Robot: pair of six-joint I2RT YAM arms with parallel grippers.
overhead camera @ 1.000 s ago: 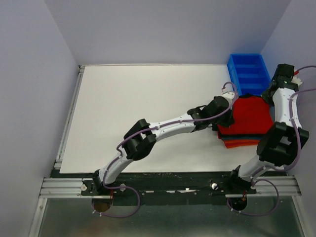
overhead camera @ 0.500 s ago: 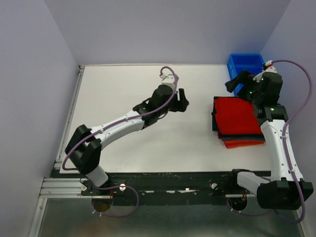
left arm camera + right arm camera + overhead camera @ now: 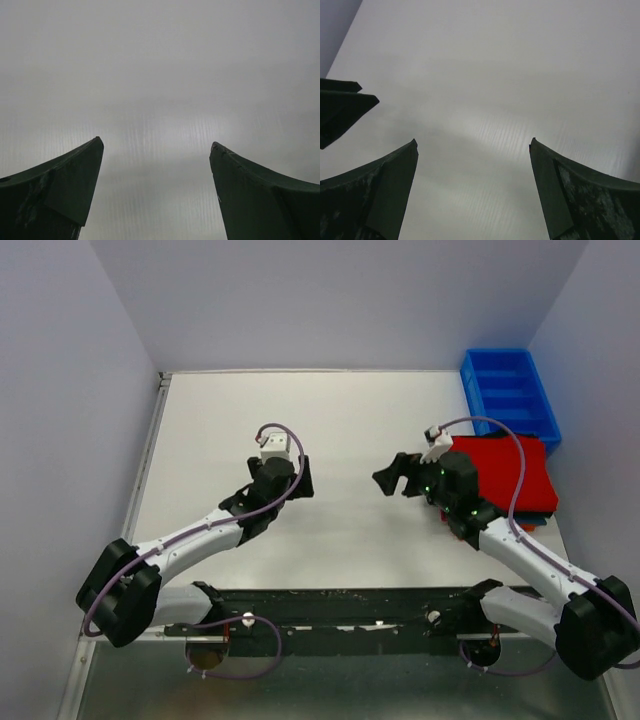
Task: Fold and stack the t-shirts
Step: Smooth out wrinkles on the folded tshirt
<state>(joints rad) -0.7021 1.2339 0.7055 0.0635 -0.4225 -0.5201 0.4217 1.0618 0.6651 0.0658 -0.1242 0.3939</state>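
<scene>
The t-shirts lie folded in a stack at the table's right side. A bright red one (image 3: 505, 465) is on top, and a blue edge (image 3: 538, 519) and an orange edge (image 3: 462, 531) peek out beneath it. My right arm crosses the stack's near left corner. My right gripper (image 3: 392, 478) (image 3: 473, 142) hangs open just left of the stack, over bare table, holding nothing. My left gripper (image 3: 303, 478) (image 3: 156, 145) is open and empty near the table's middle, facing the right one.
A blue plastic bin (image 3: 510, 390) stands at the back right, just behind the stack. The white table (image 3: 330, 410) stretches to the left and back. A dark finger (image 3: 340, 112) of the left gripper shows at the left edge of the right wrist view.
Both grippers have opened and come off the stack. The left arm swung left, away from the stack, toward the middle. The right gripper moved from behind the stack to its left side.
</scene>
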